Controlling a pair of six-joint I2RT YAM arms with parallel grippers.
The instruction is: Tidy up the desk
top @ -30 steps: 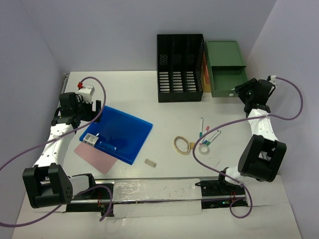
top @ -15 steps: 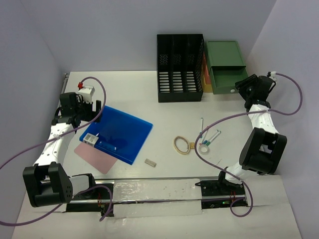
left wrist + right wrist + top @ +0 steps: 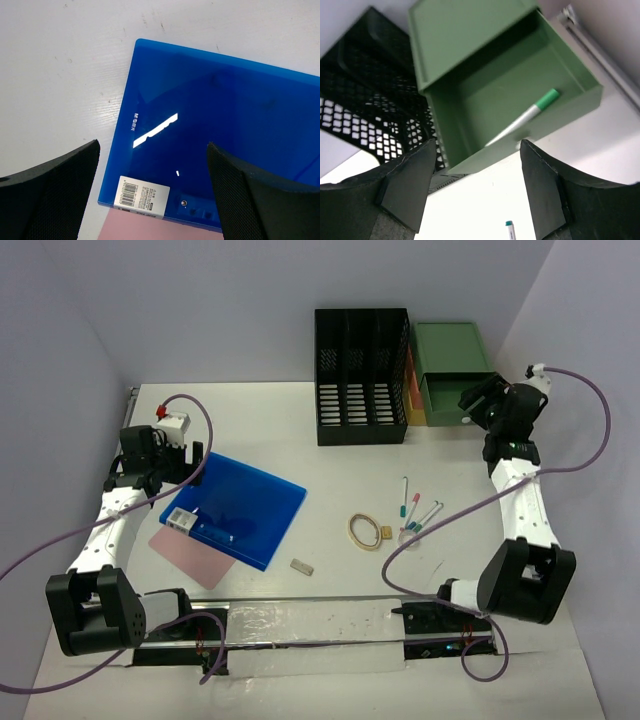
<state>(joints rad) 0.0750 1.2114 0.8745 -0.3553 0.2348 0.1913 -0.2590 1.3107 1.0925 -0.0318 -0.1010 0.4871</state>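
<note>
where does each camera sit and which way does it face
Top external: above and behind the bases, looking down on the desk; left arm and right arm show whole.
Left wrist: on the left arm, looking down at the blue folder; open left gripper at the bottom.
Right wrist: on the right arm, facing the open green drawer holding a pen, black rack beside; open right gripper below.
Shared: top and left wrist show the folder; top and right wrist, drawer and rack.
</note>
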